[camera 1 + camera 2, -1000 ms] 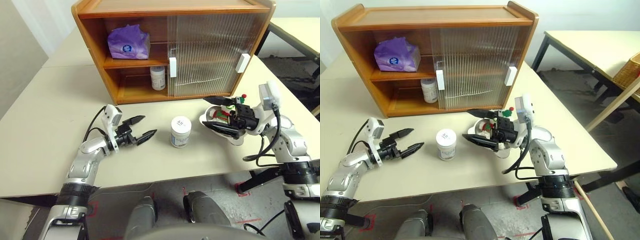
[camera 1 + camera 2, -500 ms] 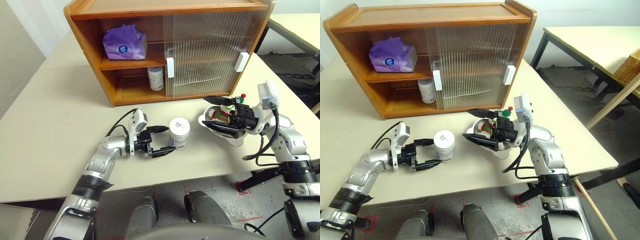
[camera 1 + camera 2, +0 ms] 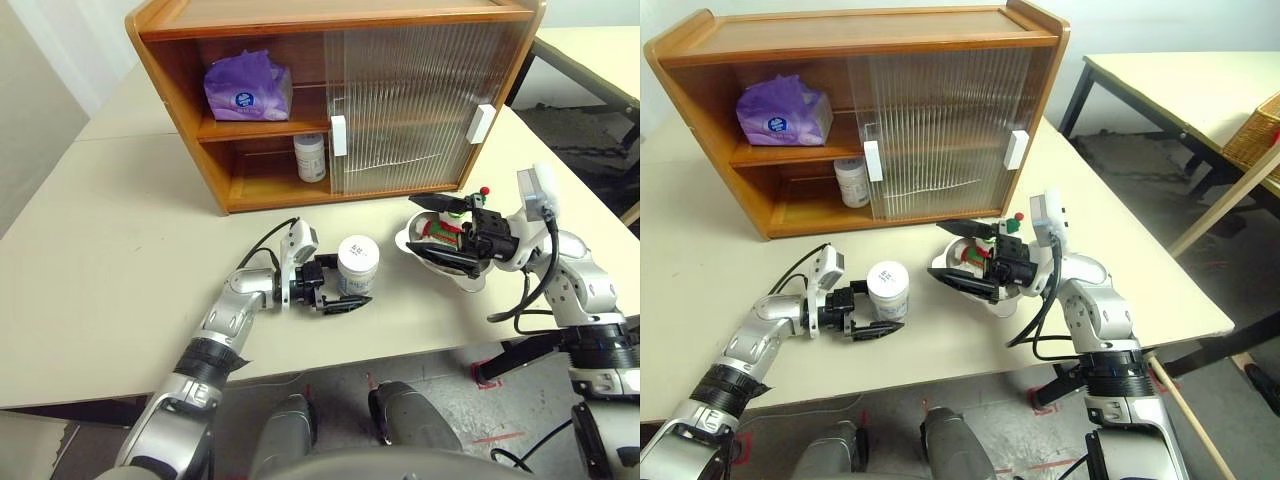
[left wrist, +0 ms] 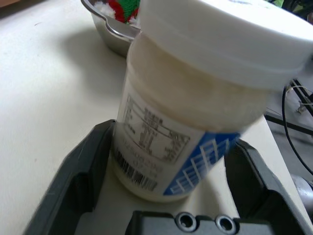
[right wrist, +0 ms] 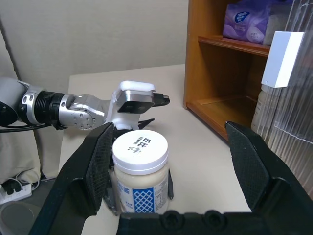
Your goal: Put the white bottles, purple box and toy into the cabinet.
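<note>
One white bottle (image 3: 358, 262) stands on the table (image 3: 120, 230) in front of the cabinet (image 3: 185, 110). My left gripper (image 3: 349, 283) reaches in from the left, and its fingers (image 4: 93, 161) lie against both sides of the bottle's base. The other white bottle (image 3: 311, 157) stands on the lower shelf and the purple box (image 3: 248, 88) on the upper shelf. The toy (image 3: 441, 228), red and green, lies in a steel bowl (image 3: 409, 243). My right gripper (image 3: 432, 233) hangs wide open above and across the bowl, apart from the toy.
The ribbed sliding doors (image 3: 420, 100) cover the cabinet's right part, while the left part stands open. A second table (image 3: 1180, 90) and a wicker basket (image 3: 1255, 140) are off to the right. The table's front edge runs just below both arms.
My left gripper has swung right from the open table to the bottle, and its fingers have come around the bottle and drawn in. The right arm has kept still.
</note>
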Available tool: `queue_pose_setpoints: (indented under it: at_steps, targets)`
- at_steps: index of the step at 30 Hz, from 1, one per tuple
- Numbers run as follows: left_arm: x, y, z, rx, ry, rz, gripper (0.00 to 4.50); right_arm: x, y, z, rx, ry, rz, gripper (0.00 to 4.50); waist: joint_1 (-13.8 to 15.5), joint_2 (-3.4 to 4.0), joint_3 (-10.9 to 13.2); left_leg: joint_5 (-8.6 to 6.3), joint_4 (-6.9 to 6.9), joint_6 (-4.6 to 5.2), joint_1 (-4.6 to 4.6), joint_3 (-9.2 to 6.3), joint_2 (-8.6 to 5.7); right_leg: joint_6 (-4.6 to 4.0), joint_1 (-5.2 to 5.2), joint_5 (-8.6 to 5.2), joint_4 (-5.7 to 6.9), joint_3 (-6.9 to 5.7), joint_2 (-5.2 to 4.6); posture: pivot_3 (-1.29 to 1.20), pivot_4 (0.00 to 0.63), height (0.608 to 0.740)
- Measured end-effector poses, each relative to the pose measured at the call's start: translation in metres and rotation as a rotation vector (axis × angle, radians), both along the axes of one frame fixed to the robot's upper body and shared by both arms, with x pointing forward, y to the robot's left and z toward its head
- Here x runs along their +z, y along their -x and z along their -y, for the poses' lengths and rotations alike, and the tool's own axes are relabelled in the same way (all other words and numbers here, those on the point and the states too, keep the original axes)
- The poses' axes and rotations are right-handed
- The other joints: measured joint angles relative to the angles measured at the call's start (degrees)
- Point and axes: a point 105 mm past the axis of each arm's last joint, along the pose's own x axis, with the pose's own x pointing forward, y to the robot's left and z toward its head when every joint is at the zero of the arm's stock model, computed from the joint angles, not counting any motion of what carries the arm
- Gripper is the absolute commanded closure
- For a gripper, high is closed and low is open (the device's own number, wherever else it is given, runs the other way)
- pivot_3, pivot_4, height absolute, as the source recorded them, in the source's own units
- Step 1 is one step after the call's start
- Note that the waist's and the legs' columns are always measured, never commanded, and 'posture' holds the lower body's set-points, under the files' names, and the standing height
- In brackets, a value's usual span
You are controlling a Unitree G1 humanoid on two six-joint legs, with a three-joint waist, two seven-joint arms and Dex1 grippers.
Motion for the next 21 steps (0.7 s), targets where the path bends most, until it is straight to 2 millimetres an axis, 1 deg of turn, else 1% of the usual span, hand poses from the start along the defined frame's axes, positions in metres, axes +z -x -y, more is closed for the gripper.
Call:
queue_pose_setpoints:
  at_steps: [1, 5, 9, 11, 13, 17, 21]
  targets:
    - [0.001, 0.0, 0.0, -0.002, -0.002, 0.006, 1.3, 0.0, 0.0, 0.0, -0.001, 0.001, 0.0, 0.0, -0.01, 0.02, -0.01, -0.01, 0.01, 0.02, 0.0, 0.0, 0.0, 0.0, 0.03, 0.0, 0.0, 0.0, 0.0, -0.25, 0.064, 0.74]
    - [0.001, -0.001, 0.0, 0.004, -0.004, 0.015, 1.31, 0.0, 0.0, 0.0, -0.004, 0.001, 0.0, 0.0, -0.01, 0.04, -0.03, -0.02, 0.03, 0.04, 0.01, 0.0, -0.01, 0.04, 0.07, -0.03, -0.01, 0.01, -0.01, -0.25, 0.065, 0.74]
    - [0.001, -0.005, -0.004, 0.053, 0.0, 0.024, 1.32, 0.0, -0.001, 0.0, -0.005, 0.001, 0.001, 0.0, -0.2, 0.04, -0.03, -0.02, 0.03, 0.04, 0.04, 0.01, 0.0, 0.11, 0.08, -0.06, 0.0, 0.0, 0.0, -0.24, 0.066, 0.74]
    - [0.001, -0.009, -0.009, 0.102, 0.005, 0.033, 1.33, 0.001, -0.001, 0.0, -0.004, 0.001, 0.002, 0.0, -0.34, 0.04, -0.03, -0.02, 0.03, 0.04, 0.05, 0.01, 0.0, 0.12, 0.08, -0.06, 0.0, 0.0, 0.01, -0.24, 0.066, 0.74]
    - [0.004, -0.02, -0.024, 0.225, 0.006, 0.054, 1.33, 0.001, -0.001, 0.0, -0.003, 0.001, 0.003, 0.0, -0.78, 0.04, -0.03, -0.02, 0.03, 0.03, 0.06, 0.01, 0.01, 0.12, 0.06, -0.04, 0.0, -0.01, 0.04, -0.24, 0.068, 0.74]
    - [0.016, -0.044, -0.057, 0.463, 0.018, 0.135, 1.33, 0.001, -0.001, 0.0, -0.003, 0.001, 0.003, 0.0, -0.95, 0.05, -0.03, -0.01, 0.02, 0.04, 0.09, 0.01, 0.0, 0.15, 0.08, -0.06, 0.0, -0.01, 0.06, -0.24, 0.068, 0.74]
    - [0.028, -0.072, -0.092, 0.736, 0.025, 0.181, 1.33, 0.0, -0.001, 0.0, 0.0, 0.001, 0.0, 0.0, -0.79, 0.04, -0.02, 0.03, 0.03, 0.11, 0.05, 0.05, -0.03, 0.1, 0.09, -0.03, 0.0, 0.02, 0.03, -0.23, 0.065, 0.74]
